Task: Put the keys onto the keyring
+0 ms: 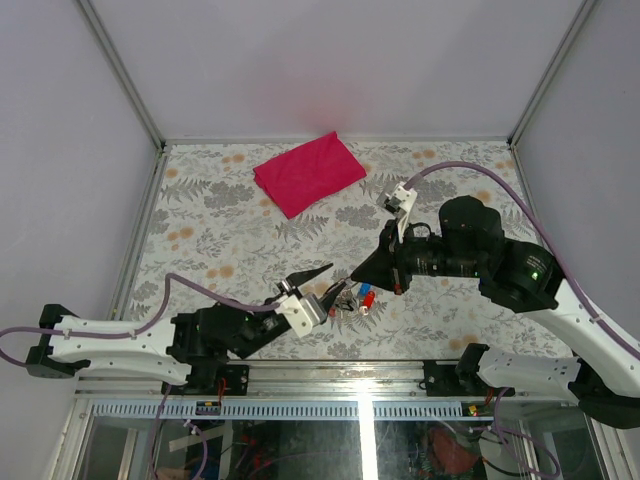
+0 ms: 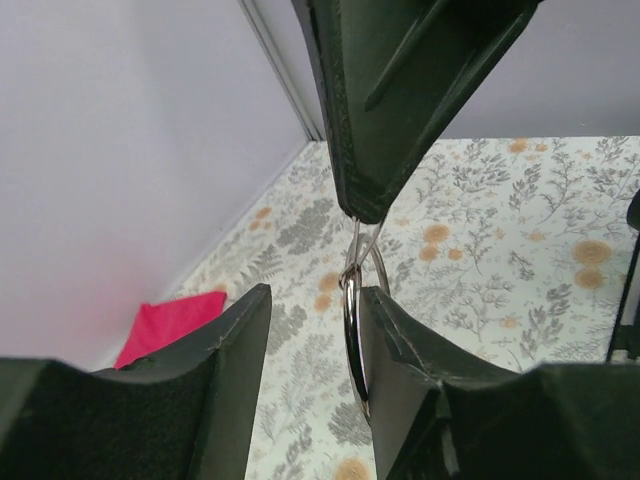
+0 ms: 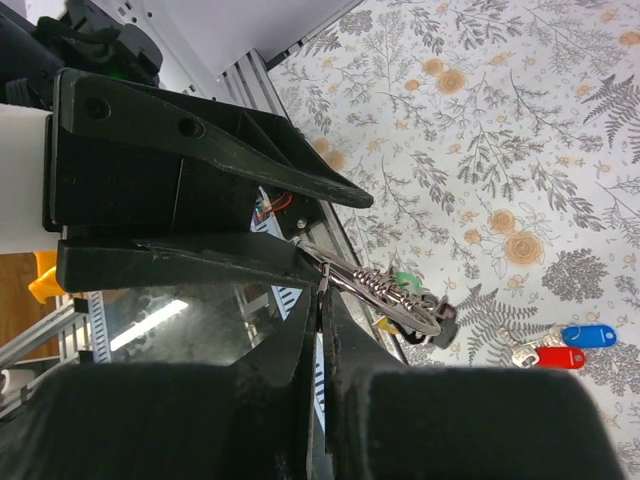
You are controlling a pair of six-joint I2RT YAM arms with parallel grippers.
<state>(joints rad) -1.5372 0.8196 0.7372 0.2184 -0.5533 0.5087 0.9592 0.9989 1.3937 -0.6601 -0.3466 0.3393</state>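
Observation:
The keyring, a silver ring with dark keys and a green bit, hangs in the air well above the table. My right gripper is shut on a thin loop of it. In the left wrist view the ring rests edge-on against the inner face of one finger of my left gripper, which is open. From above, my left gripper and right gripper meet tip to tip over the middle of the table. The red key and blue key lie side by side on the table; they also show from above, red and blue.
A folded magenta cloth lies at the back centre of the floral table; it also shows in the left wrist view. Grey walls enclose three sides. The metal rail runs along the front edge in front of the grippers.

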